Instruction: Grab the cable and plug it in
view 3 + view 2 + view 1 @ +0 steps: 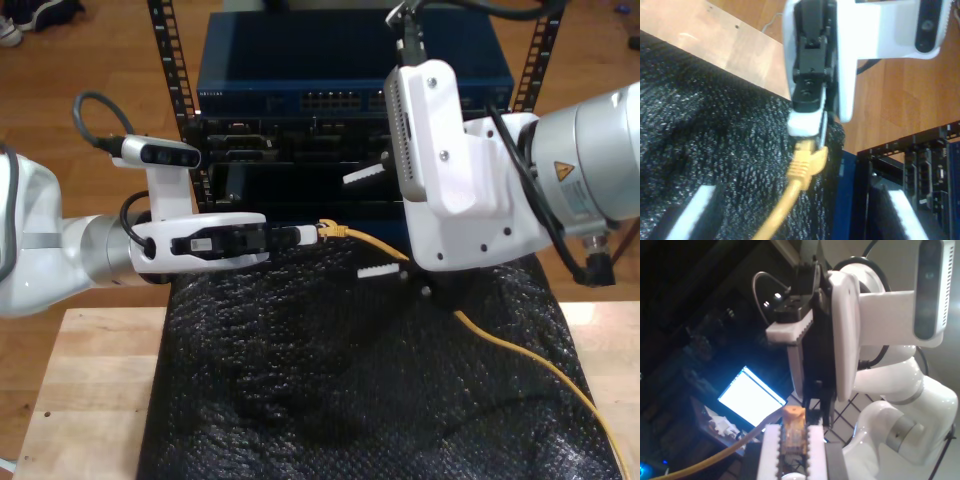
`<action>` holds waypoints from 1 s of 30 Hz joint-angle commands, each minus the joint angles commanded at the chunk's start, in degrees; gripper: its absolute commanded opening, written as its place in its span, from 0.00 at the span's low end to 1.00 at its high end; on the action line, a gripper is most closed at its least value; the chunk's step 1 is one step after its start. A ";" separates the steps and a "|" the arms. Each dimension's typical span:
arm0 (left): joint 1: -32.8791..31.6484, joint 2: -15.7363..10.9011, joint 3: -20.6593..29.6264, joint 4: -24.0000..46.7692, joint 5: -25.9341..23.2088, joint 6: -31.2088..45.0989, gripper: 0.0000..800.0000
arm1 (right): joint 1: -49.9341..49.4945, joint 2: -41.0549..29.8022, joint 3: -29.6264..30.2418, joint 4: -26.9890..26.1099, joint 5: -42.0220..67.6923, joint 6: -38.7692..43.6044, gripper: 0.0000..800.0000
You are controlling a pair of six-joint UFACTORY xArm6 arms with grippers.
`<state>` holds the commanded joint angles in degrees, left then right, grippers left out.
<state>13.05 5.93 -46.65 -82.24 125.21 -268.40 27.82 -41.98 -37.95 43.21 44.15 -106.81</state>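
Observation:
The yellow-orange cable (pixel 500 345) trails across the black mat toward the exterior view's lower right. Its plug (pixel 330 230) is pinched in my first gripper (pixel 310 234), which reaches in level from the exterior view's left. In the first wrist view the plug (pixel 794 427) sits between the white serrated pads (pixel 769 445), with the cable (pixel 715 457) running off behind. My second gripper (pixel 358 225) hangs open at the exterior view's right, its fingers above and below the plug without touching it. The second wrist view looks at the plug (pixel 805 162) and my first gripper (pixel 809 132).
A black equipment rack with a blue switch (pixel 350 60) stands right behind both grippers. A black textured mat (pixel 330 400) covers the wooden table (pixel 90 400). A lit screen (pixel 752 397) glows in the first wrist view's background.

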 joint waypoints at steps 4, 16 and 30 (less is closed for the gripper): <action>0.00 0.00 0.09 0.09 0.53 -0.18 0.00 | 2.99 0.18 0.70 -0.26 -3.43 -0.62 0.82; 0.00 1.23 0.26 0.00 2.81 -3.34 0.01 | 3.25 0.18 0.97 0.00 -3.60 -1.67 0.71; -0.09 2.29 0.18 -0.79 5.10 -3.25 0.01 | 3.96 -1.14 0.88 0.09 -3.60 -1.49 0.63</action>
<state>12.97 8.22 -46.47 -83.03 130.31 -271.65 31.78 -43.12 -37.07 43.30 40.55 -108.31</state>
